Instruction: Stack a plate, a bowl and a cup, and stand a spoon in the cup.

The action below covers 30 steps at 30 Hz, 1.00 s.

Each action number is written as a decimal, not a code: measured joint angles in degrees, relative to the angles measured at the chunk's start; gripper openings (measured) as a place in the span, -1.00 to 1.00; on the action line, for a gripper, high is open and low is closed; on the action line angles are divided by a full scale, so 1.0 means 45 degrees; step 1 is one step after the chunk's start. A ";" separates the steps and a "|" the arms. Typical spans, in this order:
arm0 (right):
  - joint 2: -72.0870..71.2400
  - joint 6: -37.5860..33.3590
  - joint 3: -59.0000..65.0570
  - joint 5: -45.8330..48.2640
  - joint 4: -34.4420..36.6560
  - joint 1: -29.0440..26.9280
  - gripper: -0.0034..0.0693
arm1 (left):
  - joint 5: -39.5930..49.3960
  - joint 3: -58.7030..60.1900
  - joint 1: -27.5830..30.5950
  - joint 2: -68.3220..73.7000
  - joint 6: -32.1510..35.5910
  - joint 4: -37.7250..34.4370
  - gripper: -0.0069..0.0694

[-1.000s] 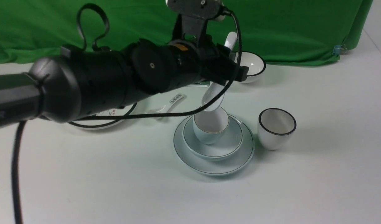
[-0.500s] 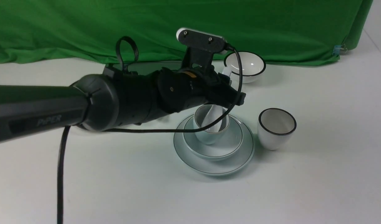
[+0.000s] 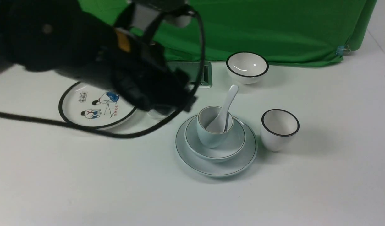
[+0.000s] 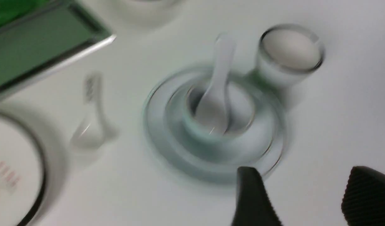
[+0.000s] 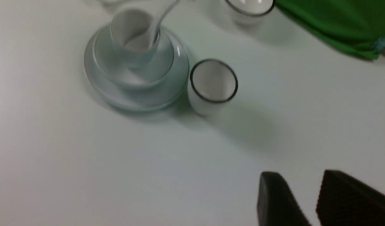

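Front view: the plate (image 3: pixel 216 168) lies on the table (image 3: pixel 85 188) with the bowl (image 3: pixel 234 146) in it and the cup (image 3: pixel 209 136) in the bowl. The spoon (image 3: pixel 226 105) leans in the cup, handle up. The blurred left arm (image 3: pixel 85 59) hangs left of the stack.

Left wrist view: the left claw (image 4: pixel 308 201) is spread wide and empty, near the plate.

Right wrist view: the right claw (image 5: pixel 311 204) has its fingers slightly apart and empty, well away from the stack.

Motion smears the left wrist view, so the print on the small spoon (image 4: pixel 91 116), well away from the left pincer (image 4: pixel 302 179), is unreadable, the fingers of that pincer and of the right pincer (image 5: pixel 300 180) run off the picture edge, and in the front view the blurred left arm (image 3: pixel 54 40) covers most of that spoon and part of the cartoon plate (image 3: pixel 69 106).
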 joint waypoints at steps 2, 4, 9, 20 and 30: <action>0.0000 0.0075 0.0000 -0.0712 0.0196 0.0000 -0.28 | 0.1514 0.0642 0.0018 -0.1102 -0.0966 0.1687 -0.34; 0.0000 0.0091 0.0092 -0.1373 0.0409 0.0000 -0.40 | 0.1936 0.1605 0.0065 -0.2239 -0.1509 0.2521 -0.57; -0.0126 -0.0032 0.1168 -0.3014 0.1201 0.0000 -0.84 | 0.0917 0.4308 0.0096 -0.5961 -0.2838 0.2814 -0.90; -0.3174 -0.2553 0.6900 -0.9576 0.5357 0.0000 -0.87 | -0.2160 1.0018 0.0096 -1.5360 -0.4334 0.2758 -0.91; -0.3584 -0.2587 0.7583 -1.0347 0.5476 0.0000 -0.80 | -0.2534 1.0817 0.0096 -1.6929 -0.4339 0.2626 -0.90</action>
